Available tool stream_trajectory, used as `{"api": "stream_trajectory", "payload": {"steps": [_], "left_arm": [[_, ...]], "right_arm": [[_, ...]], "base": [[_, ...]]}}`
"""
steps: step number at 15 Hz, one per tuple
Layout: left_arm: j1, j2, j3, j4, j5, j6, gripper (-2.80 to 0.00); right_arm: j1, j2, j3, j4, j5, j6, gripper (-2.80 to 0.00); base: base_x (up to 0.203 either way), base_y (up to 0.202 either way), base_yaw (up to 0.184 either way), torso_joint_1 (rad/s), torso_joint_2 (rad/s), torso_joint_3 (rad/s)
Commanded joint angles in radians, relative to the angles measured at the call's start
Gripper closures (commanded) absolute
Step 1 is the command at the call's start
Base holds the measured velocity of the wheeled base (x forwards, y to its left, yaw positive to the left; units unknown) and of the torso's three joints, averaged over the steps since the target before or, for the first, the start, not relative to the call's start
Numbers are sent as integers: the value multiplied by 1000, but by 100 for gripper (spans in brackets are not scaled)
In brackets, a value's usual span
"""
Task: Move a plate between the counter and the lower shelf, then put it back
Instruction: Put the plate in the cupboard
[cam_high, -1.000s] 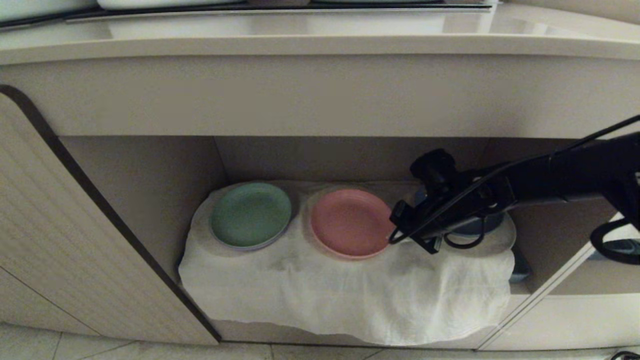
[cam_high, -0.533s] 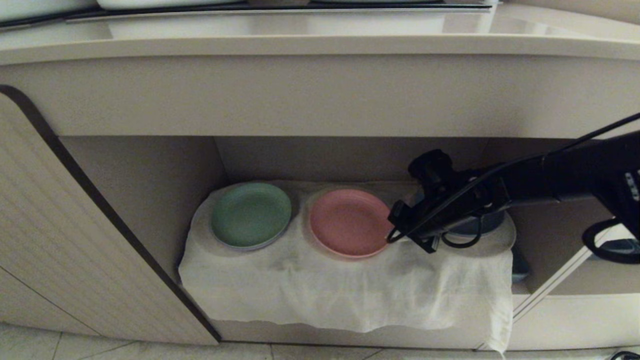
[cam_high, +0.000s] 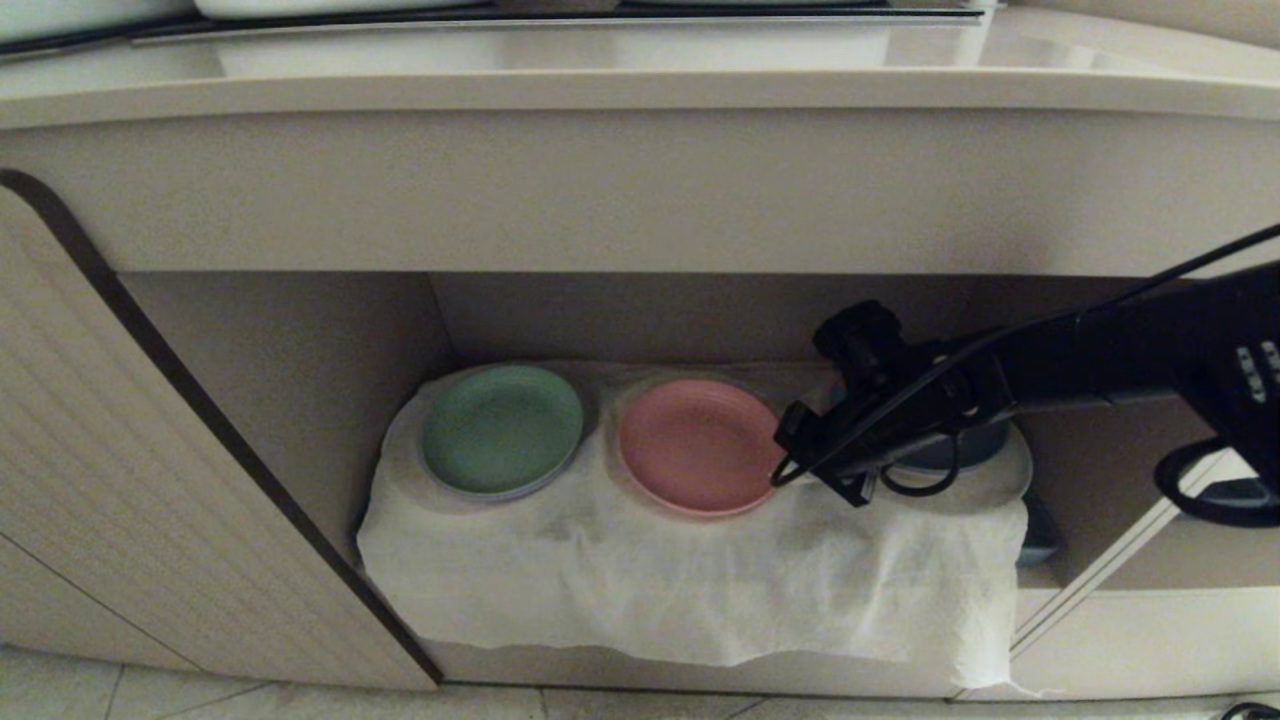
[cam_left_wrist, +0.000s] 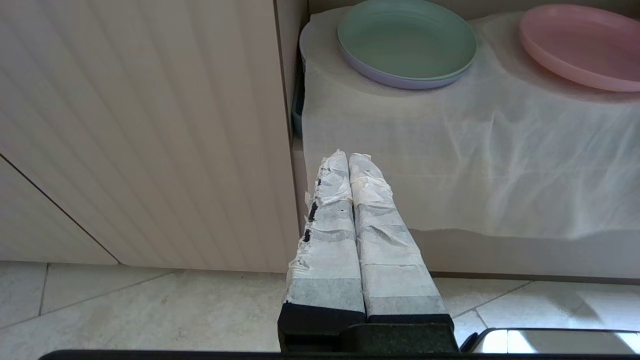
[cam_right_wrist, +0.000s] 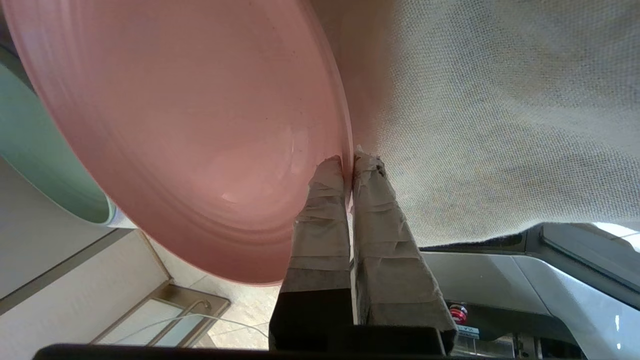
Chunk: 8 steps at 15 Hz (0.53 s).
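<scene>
Head view: looks forward and down, from well back, past the counter (cam_high: 640, 90) edge into the lower shelf (cam_high: 300, 380). Left wrist view: low and outside the niche; right wrist view: pressed close against the plate (cam_right_wrist: 190, 130), which all three views share.

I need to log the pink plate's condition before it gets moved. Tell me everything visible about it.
The round, matte salmon-pink plate is shallow with a low raised rim, looks like plastic, and seems intact. It sits slightly tilted on a hump of the off-white gauzy cloth, beside the green plate. The right gripper is shut on its rim.
</scene>
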Motion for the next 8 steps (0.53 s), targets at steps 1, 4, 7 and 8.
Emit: {"api": "stream_trajectory", "payload": {"steps": [1, 4, 7, 8], "left_arm": [[0, 0, 0, 0, 0, -1, 0], [0, 0, 0, 0, 0, -1, 0], [0, 0, 0, 0, 0, -1, 0], [0, 0, 0, 0, 0, -2, 0]], "right_arm": [[-1, 2, -4, 1, 1, 5, 0], [1, 2, -3, 1, 0, 5, 0], [2, 3, -5, 0, -15, 6, -280], [2, 5, -5, 0, -23, 7, -280]], "base": [[0, 0, 0, 0, 0, 0], [0, 0, 0, 0, 0, 0], [0, 0, 0, 0, 0, 0], [0, 0, 0, 0, 0, 0]]}}
